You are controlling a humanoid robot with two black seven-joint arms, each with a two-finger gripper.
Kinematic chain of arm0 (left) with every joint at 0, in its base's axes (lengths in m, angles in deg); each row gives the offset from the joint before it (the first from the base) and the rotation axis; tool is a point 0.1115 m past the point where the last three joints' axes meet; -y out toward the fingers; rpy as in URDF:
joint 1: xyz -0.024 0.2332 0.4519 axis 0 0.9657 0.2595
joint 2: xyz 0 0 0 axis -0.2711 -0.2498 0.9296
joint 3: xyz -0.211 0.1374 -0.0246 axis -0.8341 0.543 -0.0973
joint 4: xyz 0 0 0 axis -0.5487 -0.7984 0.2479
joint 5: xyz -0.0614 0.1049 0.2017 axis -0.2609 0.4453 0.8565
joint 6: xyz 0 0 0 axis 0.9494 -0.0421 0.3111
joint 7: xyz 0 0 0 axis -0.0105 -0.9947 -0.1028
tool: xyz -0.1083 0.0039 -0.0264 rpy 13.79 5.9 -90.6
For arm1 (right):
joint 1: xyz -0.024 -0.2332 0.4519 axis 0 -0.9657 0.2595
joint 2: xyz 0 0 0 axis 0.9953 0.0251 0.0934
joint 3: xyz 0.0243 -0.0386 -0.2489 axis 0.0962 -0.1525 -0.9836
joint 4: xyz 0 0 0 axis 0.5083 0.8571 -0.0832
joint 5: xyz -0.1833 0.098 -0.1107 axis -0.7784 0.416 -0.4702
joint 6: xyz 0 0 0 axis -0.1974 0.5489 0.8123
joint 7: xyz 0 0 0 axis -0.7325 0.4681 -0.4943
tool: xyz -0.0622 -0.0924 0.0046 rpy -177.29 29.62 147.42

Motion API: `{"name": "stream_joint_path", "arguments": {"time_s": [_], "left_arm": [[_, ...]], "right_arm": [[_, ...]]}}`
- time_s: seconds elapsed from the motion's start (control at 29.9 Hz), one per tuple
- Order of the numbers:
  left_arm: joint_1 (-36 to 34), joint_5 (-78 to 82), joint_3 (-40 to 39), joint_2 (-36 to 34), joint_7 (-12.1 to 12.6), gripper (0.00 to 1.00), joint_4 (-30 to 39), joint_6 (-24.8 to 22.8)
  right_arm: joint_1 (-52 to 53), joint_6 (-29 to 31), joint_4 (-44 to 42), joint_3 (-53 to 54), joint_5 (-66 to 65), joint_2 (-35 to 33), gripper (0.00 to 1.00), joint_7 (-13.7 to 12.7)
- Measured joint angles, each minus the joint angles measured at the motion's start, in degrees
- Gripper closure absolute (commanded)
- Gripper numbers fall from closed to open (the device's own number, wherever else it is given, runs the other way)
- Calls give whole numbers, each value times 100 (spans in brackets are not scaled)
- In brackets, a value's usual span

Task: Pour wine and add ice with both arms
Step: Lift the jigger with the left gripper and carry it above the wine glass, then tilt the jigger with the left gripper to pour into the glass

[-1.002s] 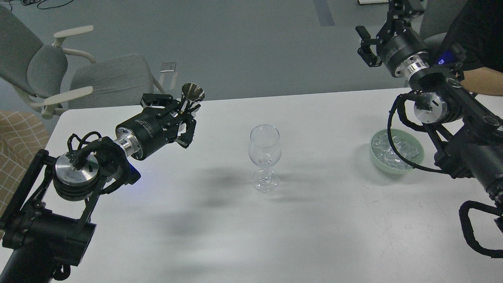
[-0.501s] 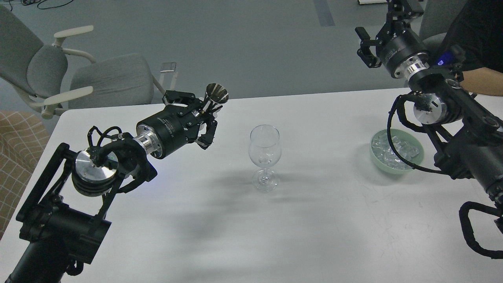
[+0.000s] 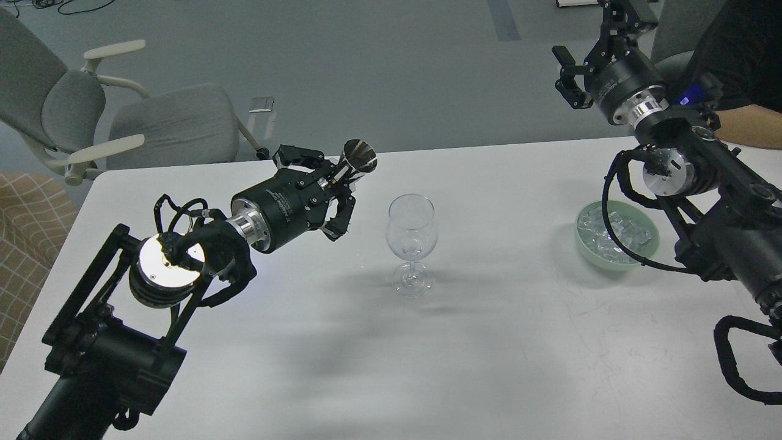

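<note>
My left gripper is shut on a small shiny metal cup, held above the white table just left of the clear stemmed wine glass. The cup's mouth tilts toward the glass. The glass stands upright at the table's middle and looks empty. The ice lies heaped in a pale green bowl at the right, partly hidden by my right arm's cable. My right gripper is raised high beyond the table's far right edge, with its fingers spread and nothing in it.
A grey office chair stands beyond the table's far left corner. A person's bare arm and dark sleeve are at the far right, behind my right arm. A checked cloth is at the left edge.
My left arm has moved right with the metal cup, bringing it close to the wine glass and tilting it more. My right gripper has barely shifted.
</note>
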Motion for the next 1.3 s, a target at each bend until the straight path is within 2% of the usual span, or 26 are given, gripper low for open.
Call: {"name": "stream_joint_path", "arguments": {"time_s": [0.3,1.3], "left_arm": [[-1,384,221,0,0,100,189,-11],[-291,1558,676,221,0,100,84,-12]], "right_arm": [[0,0,2,-20,0,0,0,0],[-18,-11,49,-71,0,-1,0,0]]}}
